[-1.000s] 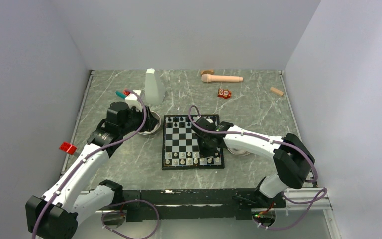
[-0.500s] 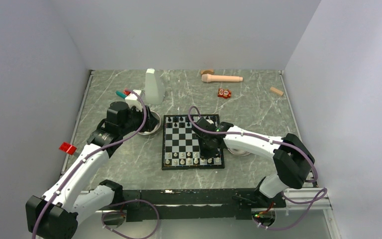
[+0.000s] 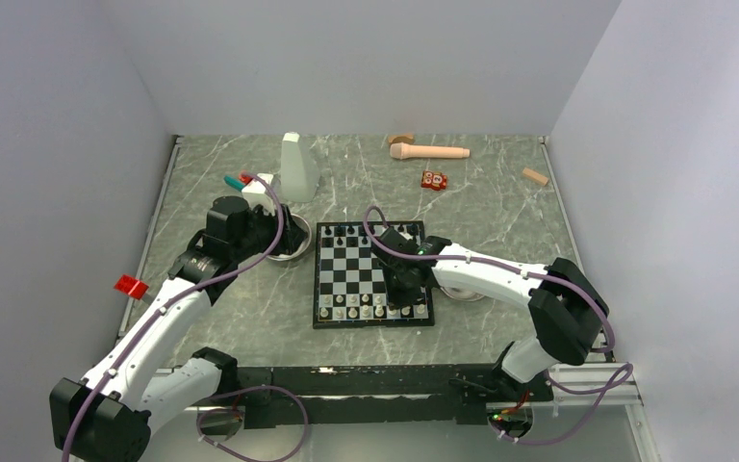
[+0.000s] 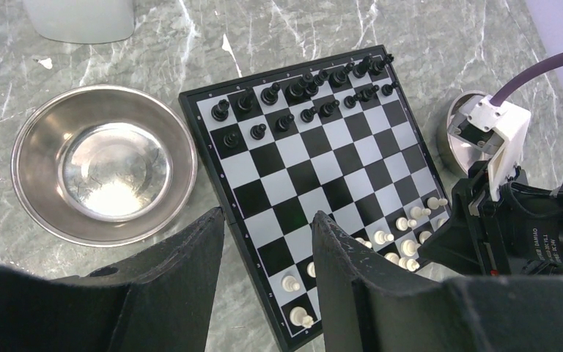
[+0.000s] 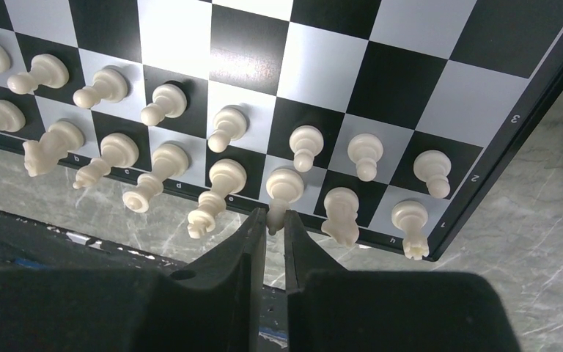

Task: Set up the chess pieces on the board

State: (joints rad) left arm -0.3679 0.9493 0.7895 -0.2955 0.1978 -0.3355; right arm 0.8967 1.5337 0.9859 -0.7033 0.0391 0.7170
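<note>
The overhead view is bright and evenly lit from above, with pale walls spreading the light. The arms throw only faint, soft shadows on the tabletop (image 3: pixel 500 212). It is sharp, yet the white pieces (image 3: pixel 353 306) are too small there to tell apart.

In the left wrist view the steel bowl (image 4: pixel 102 163) carries a white glare in its bottom. The left fingers (image 4: pixel 168 293) are dark, soft shapes in front.

In the right wrist view a pale sheen washes the board (image 5: pixel 322 66) near the top. The white pieces lean outward from wide-angle distortion and cast short shadows. The right fingers (image 5: pixel 238 271) are black and blurred; the white piece (image 5: pixel 284 185) at their tips is crisp.
</note>
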